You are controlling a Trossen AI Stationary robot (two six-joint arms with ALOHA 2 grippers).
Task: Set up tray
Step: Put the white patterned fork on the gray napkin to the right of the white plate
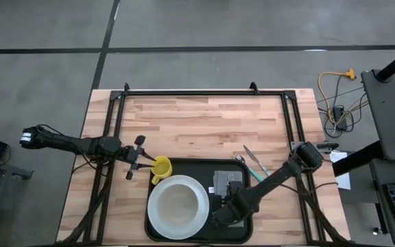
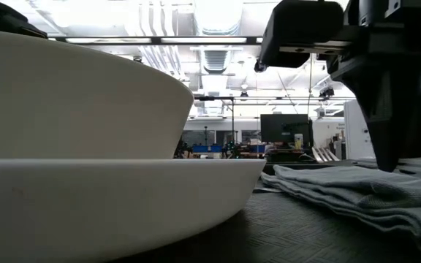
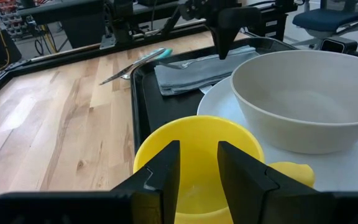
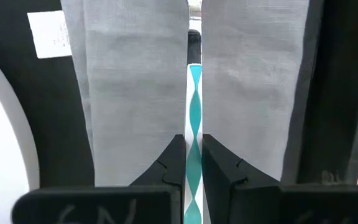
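The black tray point(image 1: 197, 167) lies at the table's near edge. On it a white bowl point(image 1: 179, 204) stands in a white plate point(image 1: 158, 223), a yellow cup point(image 1: 161, 167) stands in the far left corner, and a grey folded napkin point(image 1: 226, 182) lies to the right. My right gripper point(image 4: 194, 143) points down over the napkin point(image 4: 135, 93), shut on a utensil with a teal-and-white twisted handle. My left gripper point(image 3: 199, 149) waits open, nearly level, its fingertips over the cup's mouth point(image 3: 197, 186); I cannot tell whether they touch the cup. My right gripper pinches the utensil's teal-and-white handle point(image 4: 194, 118) between its two fingers. The fingers come from above, pointing down, and lie across the handle. The handle runs along the napkin's middle, at napkin level; the fingertip point(image 2: 390, 162) reaches down to the cloth.
Two more utensils point(image 1: 254, 162) lie on the bare wood just beyond the tray's far right corner. A white label point(image 4: 45, 34) shows beside the napkin. Black frame rails point(image 1: 204, 92) border the table's far part and sides. The wood beyond the tray is otherwise bare.
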